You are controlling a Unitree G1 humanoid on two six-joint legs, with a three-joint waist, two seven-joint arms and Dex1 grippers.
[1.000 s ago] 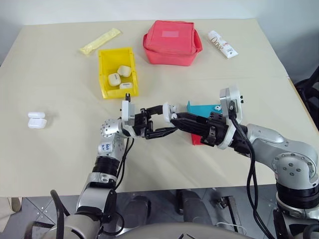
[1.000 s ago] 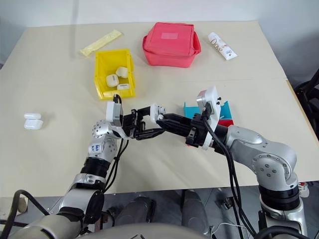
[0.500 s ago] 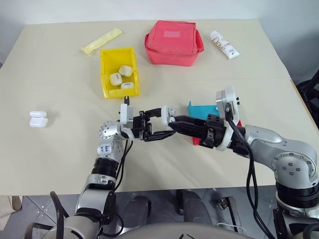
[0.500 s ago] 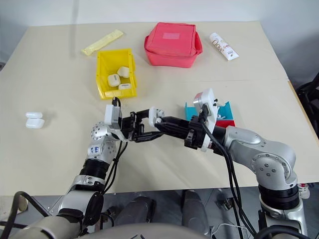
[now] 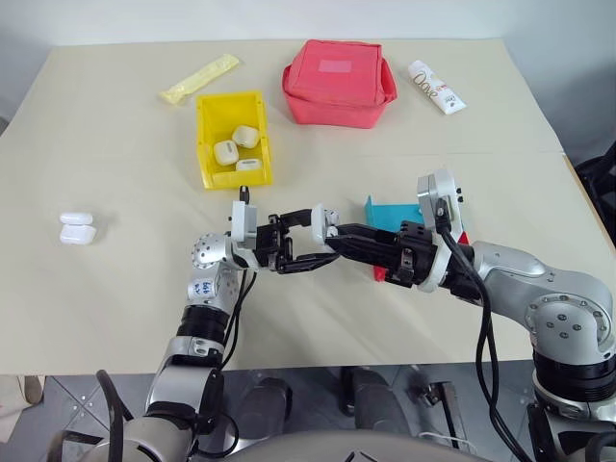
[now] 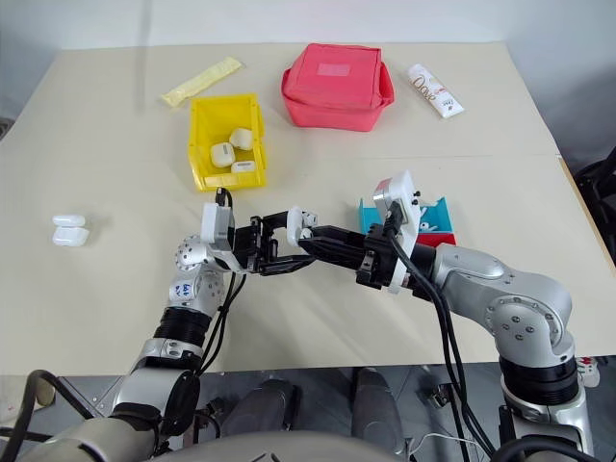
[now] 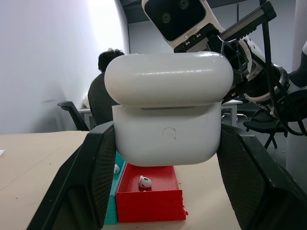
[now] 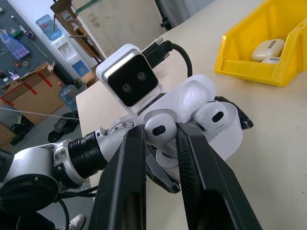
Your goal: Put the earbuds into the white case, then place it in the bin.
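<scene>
Left eye view is showing a red pouch point(image 5: 339, 82), tube point(image 5: 435, 86) and yellow packet point(image 5: 199, 79) lying beyond the bin point(image 5: 232, 141), arms partly hiding two small trays point(image 6: 421, 219), while the left gripper point(image 7: 163, 158) is clamping the white case point(image 7: 168, 112) and the right gripper point(image 8: 160, 139) is pinching an earbud point(image 8: 159, 127) at its opening.

No visible shift in either hand or the white case point(image 7: 168, 112)

White case point(image 5: 320, 218) held above the desk's point(image 5: 115, 289) front middle by left gripper point(image 5: 310, 241), right gripper point(image 5: 339, 234) met there, yellow bin point(image 5: 231, 140) set toward the far edge
</scene>
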